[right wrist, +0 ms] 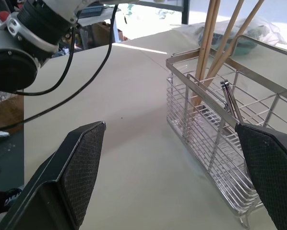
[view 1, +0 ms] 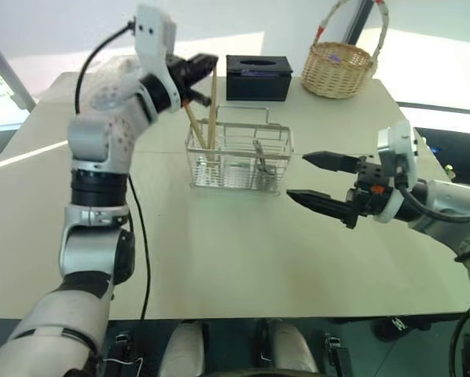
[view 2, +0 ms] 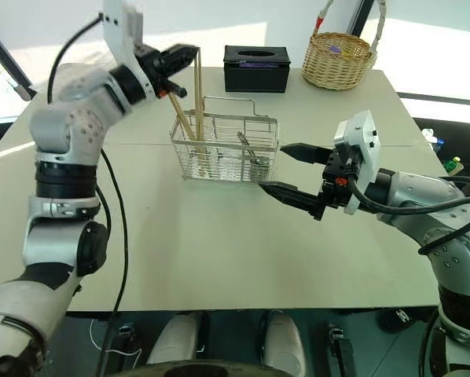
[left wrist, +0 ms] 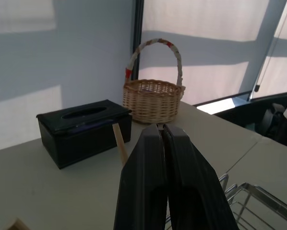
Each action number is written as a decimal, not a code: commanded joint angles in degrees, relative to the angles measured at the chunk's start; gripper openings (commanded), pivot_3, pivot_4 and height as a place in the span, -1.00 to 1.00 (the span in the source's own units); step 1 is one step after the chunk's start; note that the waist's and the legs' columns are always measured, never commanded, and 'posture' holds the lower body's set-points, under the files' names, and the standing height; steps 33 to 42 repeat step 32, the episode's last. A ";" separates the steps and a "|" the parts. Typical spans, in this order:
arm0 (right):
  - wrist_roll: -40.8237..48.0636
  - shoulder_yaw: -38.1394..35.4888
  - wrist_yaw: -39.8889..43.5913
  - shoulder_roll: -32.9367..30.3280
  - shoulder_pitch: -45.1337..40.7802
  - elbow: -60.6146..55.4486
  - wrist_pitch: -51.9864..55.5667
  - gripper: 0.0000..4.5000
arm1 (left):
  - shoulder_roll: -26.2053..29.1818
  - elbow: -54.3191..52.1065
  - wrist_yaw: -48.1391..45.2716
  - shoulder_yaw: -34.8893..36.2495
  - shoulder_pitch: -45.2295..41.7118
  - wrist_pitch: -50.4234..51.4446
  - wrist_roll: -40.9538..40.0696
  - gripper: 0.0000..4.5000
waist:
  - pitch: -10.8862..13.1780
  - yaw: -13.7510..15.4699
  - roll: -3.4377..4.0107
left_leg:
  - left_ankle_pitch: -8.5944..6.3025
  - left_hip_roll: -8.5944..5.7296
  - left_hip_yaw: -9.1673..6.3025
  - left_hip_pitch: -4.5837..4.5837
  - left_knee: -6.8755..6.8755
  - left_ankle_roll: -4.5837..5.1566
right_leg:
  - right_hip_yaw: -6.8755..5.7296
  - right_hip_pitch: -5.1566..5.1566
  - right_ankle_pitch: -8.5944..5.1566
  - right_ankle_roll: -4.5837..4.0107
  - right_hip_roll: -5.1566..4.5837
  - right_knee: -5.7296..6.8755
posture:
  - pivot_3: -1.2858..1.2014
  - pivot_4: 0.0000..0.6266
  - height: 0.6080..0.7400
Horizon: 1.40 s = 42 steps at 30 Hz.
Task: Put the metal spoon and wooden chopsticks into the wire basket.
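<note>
The wire basket (view 1: 233, 174) stands on the table's far middle. The wooden chopsticks (view 1: 212, 110) stand upright and leaning in its left compartment, rising well above its rim. The metal spoon (view 1: 258, 159) leans inside the basket farther right, handle up. My left gripper (view 1: 205, 63) hovers above the basket's left end, fingers shut with nothing between them. One chopstick's top (left wrist: 118, 139) stands just beside the fingers (left wrist: 150, 182). My right gripper (view 1: 298, 176) is open well above the table to the right of the basket, pointing at it; the basket (right wrist: 215, 139) lies ahead of its spread fingers.
A black tissue box (view 1: 258, 76) sits behind the wire basket, and a round wicker basket (view 1: 339, 69) stands at the far right corner. The pale table (view 1: 219, 259) stretches toward me. A black cable (view 1: 145, 243) hangs from the left arm.
</note>
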 commanded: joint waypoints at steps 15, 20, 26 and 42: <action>-4.68 -1.08 3.84 -2.55 -3.98 5.66 -3.52 1.00 | 13.61 -6.31 -11.86 1.71 -3.69 2.72 -1.49 0.97 | 0.03 -0.32 0.15 | 0.00 0.00 0.02 0.02 -0.05 0.00 | 0.00 -0.02 -0.01 -0.01 0.01 -0.01 | 0.03 -0.52 0.57; -9.19 -1.38 8.06 -5.45 -5.38 12.32 -6.91 1.00 | 27.90 -7.95 -28.28 -1.85 4.08 -2.65 1.35 0.97 | 0.04 -0.52 0.28 | 0.00 0.00 0.06 0.06 -0.09 0.00 | 0.01 -0.03 -0.02 -0.04 0.02 -0.01 | 0.03 -0.52 0.57; -11.79 -0.22 10.41 -5.18 -6.87 16.35 -8.50 1.00 | 30.73 -12.36 -28.90 3.58 16.32 -20.50 5.65 0.97 | 0.07 0.10 0.26 | -0.01 0.03 0.05 -0.03 -0.02 0.01 | 0.02 -0.05 -0.13 -0.22 0.00 -0.07 | 0.03 -0.52 0.57; -12.58 1.36 11.20 -4.30 -8.49 17.01 -8.18 1.00 | 35.58 -18.04 -35.50 4.21 24.70 -15.18 1.47 0.97 | 0.09 0.04 0.28 | -0.01 0.05 0.08 -0.06 -0.05 0.01 | 0.04 -0.12 -0.12 -0.23 0.01 -0.05 | 0.03 -0.52 0.57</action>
